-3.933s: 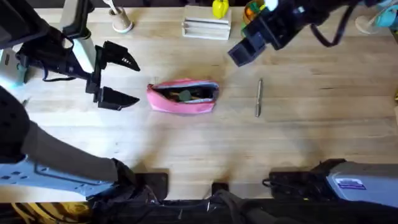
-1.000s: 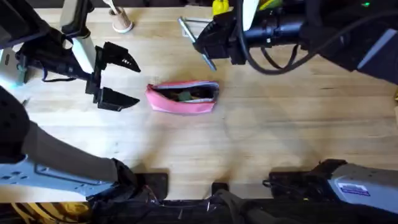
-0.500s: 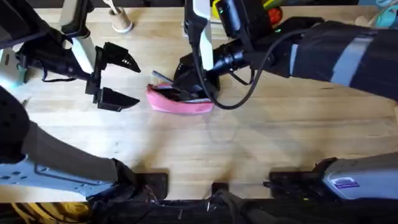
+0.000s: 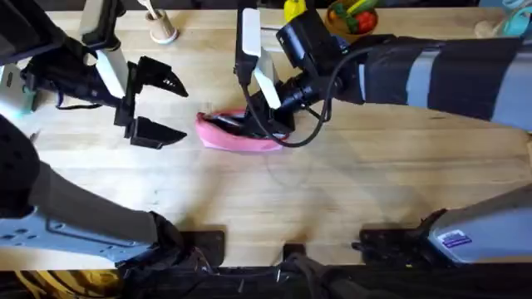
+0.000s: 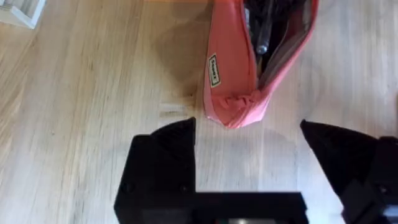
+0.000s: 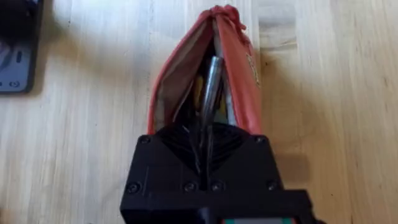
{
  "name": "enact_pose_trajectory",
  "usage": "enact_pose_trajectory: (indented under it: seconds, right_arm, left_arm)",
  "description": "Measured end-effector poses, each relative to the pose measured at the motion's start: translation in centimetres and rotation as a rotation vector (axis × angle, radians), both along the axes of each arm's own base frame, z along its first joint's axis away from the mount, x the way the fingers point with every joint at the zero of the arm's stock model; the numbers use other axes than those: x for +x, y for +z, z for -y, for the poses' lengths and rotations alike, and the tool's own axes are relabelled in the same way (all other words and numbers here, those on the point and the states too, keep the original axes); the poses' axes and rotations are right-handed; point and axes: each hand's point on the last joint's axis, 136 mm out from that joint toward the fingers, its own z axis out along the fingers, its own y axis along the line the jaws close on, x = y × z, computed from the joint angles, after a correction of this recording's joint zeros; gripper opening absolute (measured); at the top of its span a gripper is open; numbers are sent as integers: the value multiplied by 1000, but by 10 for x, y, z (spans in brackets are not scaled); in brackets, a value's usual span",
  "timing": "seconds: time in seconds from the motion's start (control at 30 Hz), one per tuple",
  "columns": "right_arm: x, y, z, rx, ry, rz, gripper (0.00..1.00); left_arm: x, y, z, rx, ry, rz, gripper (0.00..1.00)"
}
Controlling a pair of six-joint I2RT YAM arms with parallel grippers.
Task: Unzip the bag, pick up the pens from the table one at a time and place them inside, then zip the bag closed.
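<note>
The pink bag lies unzipped on the table, left of centre. My right gripper reaches across from the right and dips into the bag's right half. In the right wrist view its fingers stand close together, shut on a grey pen that lies lengthwise inside the bag. My left gripper hovers open just left of the bag, holding nothing. In the left wrist view the bag's closed end sits between the spread fingers, with dark pens inside the opening.
A white slatted rack stands at the back, partly behind the right arm. A wooden cup, a yellow item and toy fruit line the far edge. Bare table stretches in front and to the right.
The right arm carried the pen from the table's right side over to the bag and lowered it into the opening. The left arm has not moved.
</note>
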Motion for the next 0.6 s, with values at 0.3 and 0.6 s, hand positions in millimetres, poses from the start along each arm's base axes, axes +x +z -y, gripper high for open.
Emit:
enact_pose_trajectory:
  seconds: [0.3, 0.6]
  right_arm:
    - [4, -8, 3, -33, -19, 11, 677]
    - [5, -8, 4, -37, -19, 18, 995]
  left_arm:
    - [0, 0, 0, 0, 0, -1, 994]
    - [0, 0, 0, 0, 0, 0, 993]
